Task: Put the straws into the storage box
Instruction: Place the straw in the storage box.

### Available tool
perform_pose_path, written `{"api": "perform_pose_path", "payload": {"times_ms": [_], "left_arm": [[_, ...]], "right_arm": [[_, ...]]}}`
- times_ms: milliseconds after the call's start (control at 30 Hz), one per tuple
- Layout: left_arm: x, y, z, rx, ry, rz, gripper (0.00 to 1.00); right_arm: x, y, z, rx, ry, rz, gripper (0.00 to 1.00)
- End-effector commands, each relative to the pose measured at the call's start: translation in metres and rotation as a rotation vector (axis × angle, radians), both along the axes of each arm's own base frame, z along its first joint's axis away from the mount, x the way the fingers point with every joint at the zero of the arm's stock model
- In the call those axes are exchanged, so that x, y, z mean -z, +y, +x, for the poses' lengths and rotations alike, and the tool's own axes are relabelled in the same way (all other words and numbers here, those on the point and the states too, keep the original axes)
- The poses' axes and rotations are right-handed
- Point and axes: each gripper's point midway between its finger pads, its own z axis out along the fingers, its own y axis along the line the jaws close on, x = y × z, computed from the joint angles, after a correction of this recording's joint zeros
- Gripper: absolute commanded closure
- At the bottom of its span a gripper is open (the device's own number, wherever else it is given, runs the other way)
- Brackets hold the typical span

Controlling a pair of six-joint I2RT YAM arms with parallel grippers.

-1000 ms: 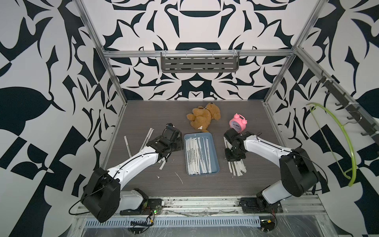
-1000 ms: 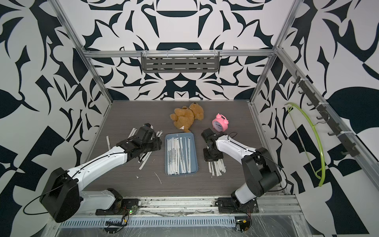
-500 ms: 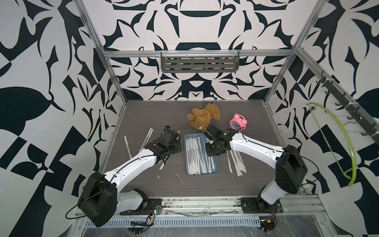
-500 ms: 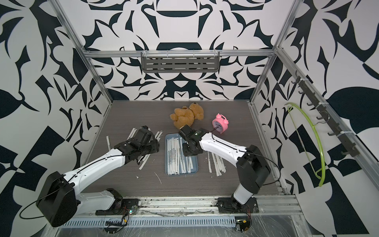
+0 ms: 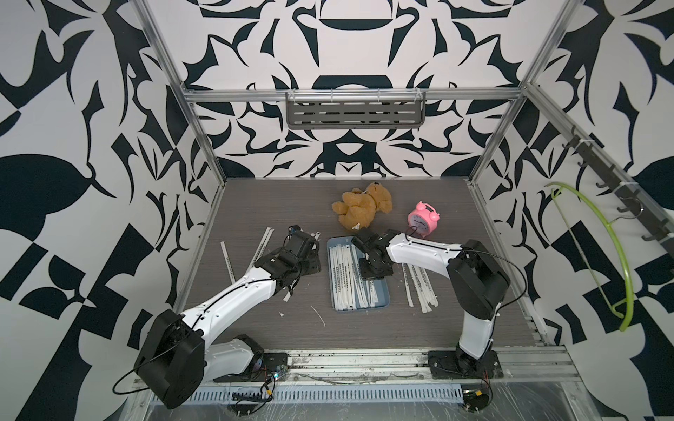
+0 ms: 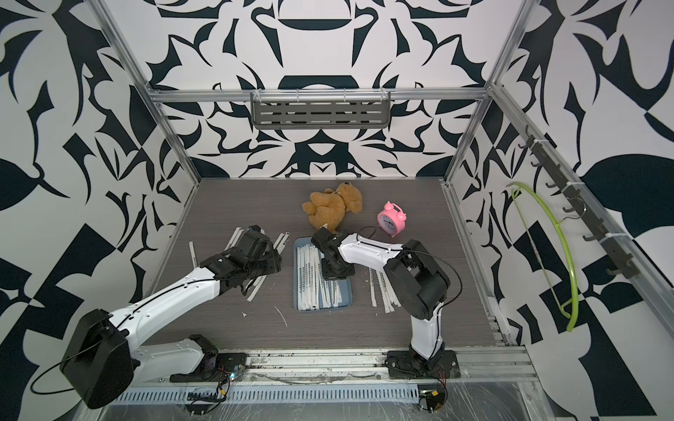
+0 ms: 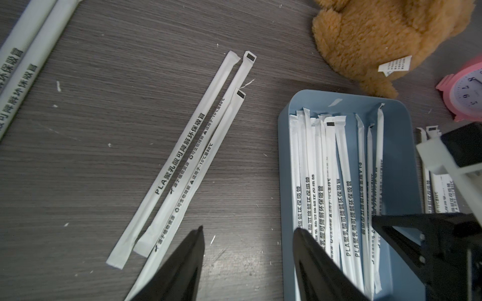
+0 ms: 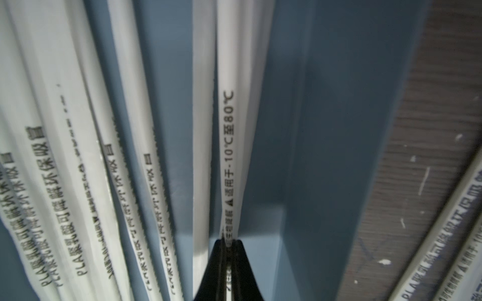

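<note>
Right gripper point(image 8: 226, 241) tight on one straw point(image 8: 228, 143) inside storage box point(image 8: 313, 156); left gripper point(image 7: 247, 229) half-wide, empty.

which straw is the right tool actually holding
The straw showing the temperature print, pinched in the shut right tool. It is the one nearest the storage box wall; the others lie loose.

straws point(image 5: 344, 277) in storage box point(image 5: 381, 297), teddy bear point(image 5: 361, 209) behind it, clock point(image 5: 422, 222) right of bear
</note>
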Motion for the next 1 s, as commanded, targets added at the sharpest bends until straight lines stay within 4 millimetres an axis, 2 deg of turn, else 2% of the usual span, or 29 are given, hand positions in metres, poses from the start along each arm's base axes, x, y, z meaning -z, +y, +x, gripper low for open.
{"api": "perform_pose_path", "payload": {"times_ms": [0, 200, 433, 633, 967], "left_arm": [[0.002, 0.004, -0.006, 0.004, 0.019, 0.023, 0.39], [0.002, 0.007, -0.008, -0.011, 0.012, 0.013, 0.39], [-0.003, 0.010, -0.006, -0.004, 0.005, 0.043, 0.39], [0.002, 0.015, -0.008, -0.012, 0.020, 0.073, 0.39], [-0.003, 0.026, -0.008, -0.024, 0.025, 0.130, 0.39]], "right_arm": [[-0.009, 0.008, 0.005, 0.001, -0.016, 0.021, 0.92], [-0.010, 0.008, 0.005, 0.009, -0.012, 0.022, 0.92], [-0.033, -0.001, 0.008, 0.002, -0.048, 0.005, 0.92], [-0.013, -0.014, 0.009, 0.027, -0.025, -0.046, 0.92], [0.002, -0.009, 0.008, 0.038, -0.001, -0.030, 0.91]]}}
